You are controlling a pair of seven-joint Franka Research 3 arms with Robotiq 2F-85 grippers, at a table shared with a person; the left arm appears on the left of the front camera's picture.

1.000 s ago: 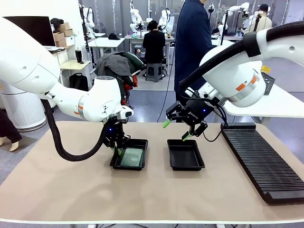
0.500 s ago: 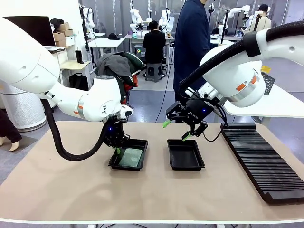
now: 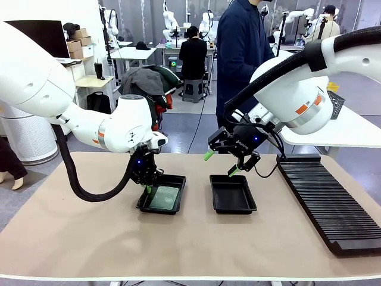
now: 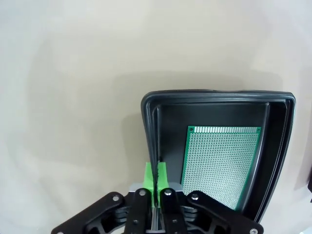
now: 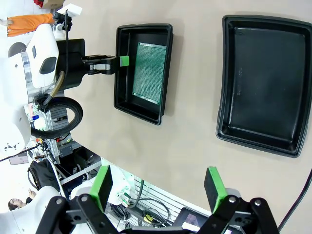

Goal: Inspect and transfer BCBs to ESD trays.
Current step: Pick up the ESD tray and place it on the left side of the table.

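Since a second ago, left ESD tray (image 3: 159, 211) has shifted slightly and left gripper (image 3: 147, 186) has finished closing. Front view: left gripper pinches the tray's far-left rim; BCB (image 3: 164, 197) lies flat inside. Right gripper (image 3: 221, 162) hangs above the far edge of right ESD tray (image 3: 233, 211), fingers spread, nothing held. Left wrist view: green pads (image 4: 150, 176) clamp the tray wall (image 4: 151, 136); BCB (image 4: 219, 163) rests on the floor, towards the right. Right wrist view: both trays lie side by side, apart; BCB (image 5: 148, 73) sits in the left one, held at its rim by left gripper (image 5: 122, 61)
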